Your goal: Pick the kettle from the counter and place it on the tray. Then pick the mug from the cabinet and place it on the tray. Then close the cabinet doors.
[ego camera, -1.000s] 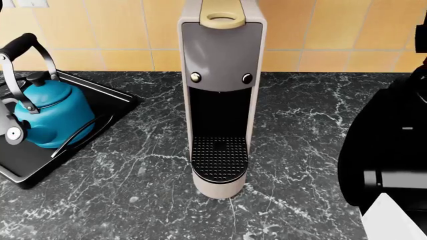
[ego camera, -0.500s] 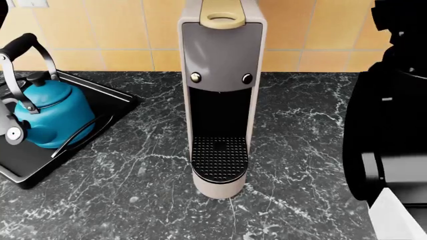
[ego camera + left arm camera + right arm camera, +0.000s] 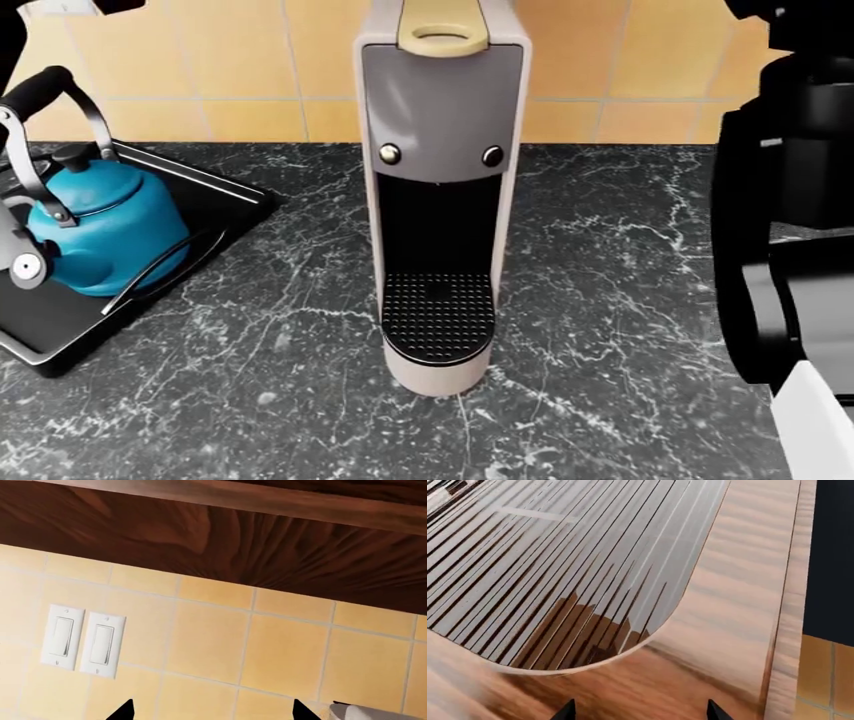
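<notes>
The kettle [image 3: 96, 225] already stands on the tray [image 3: 227, 195], at the left of the counter [image 3: 601, 260]; so the first step looks done; the mug is not visible in any view, and I judge it is your next target. What changed in the last second: your right arm [image 3: 787, 200] has risen at the right edge of the head view, and now its camera looks closely at a wooden cabinet door [image 3: 727, 605] with a ribbed glass panel [image 3: 560, 555]; this suggests you are going up for the cabinet. Right gripper [image 3: 637, 711] shows two dark tips set apart, nothing between them; left gripper [image 3: 210, 711] likewise spread and empty, facing the tiled wall [image 3: 267, 645] near two light switches [image 3: 83, 642], under the cabinet's wooden underside [image 3: 233, 545]. The beige coffee machine [image 3: 441, 200] stands in the middle of the counter; keep both arms away from it; I cannot tell whether the cabinet door is open.
</notes>
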Robot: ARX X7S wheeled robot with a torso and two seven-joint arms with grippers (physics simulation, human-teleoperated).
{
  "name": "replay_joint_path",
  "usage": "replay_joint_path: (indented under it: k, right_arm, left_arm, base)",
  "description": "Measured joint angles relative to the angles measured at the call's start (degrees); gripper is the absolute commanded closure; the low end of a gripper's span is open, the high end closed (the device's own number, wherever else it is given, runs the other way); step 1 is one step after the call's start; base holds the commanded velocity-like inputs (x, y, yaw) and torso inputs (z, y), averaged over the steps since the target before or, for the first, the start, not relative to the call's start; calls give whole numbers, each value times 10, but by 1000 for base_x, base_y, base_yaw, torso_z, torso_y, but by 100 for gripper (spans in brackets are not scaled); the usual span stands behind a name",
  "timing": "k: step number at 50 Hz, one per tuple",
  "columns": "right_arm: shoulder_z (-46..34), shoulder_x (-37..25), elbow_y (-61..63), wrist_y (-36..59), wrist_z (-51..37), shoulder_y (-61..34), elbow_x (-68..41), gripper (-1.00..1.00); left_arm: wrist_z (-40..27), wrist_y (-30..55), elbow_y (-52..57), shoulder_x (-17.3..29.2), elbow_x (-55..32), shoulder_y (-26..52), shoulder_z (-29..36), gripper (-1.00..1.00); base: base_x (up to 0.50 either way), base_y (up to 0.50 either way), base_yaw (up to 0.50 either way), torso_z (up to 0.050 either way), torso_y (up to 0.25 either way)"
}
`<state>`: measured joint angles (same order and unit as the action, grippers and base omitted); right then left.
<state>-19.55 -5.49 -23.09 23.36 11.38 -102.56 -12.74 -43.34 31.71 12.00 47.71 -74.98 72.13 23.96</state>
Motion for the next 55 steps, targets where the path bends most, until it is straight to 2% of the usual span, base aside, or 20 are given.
replay_joint_path:
  k: [19, 27, 40, 55]
  right_arm:
    - [-72, -16, -124, -102, 19, -59, -48, -100]
    - [-186, -29, -234, -197, 17, -114, -176, -100]
    - [-393, -7, -357, -349, -8, -160, -415, -100]
    - [-504, 15, -415, -428, -19, -172, -517, -100]
  left_arm:
    - [8, -6, -9, 2, 4, -8, -2, -100]
    - [11, -7, -11, 6, 3, -11, -5, -100]
    - [16, -11, -17, 8, 5, -17, -6, -100]
    - [24, -18, -24, 8, 12, -29, -6, -100]
  base:
    - [0, 0, 0, 8, 0]
    - [0, 0, 0, 9, 0]
    - [0, 0, 0, 5, 0]
    - [0, 0, 0, 3, 0]
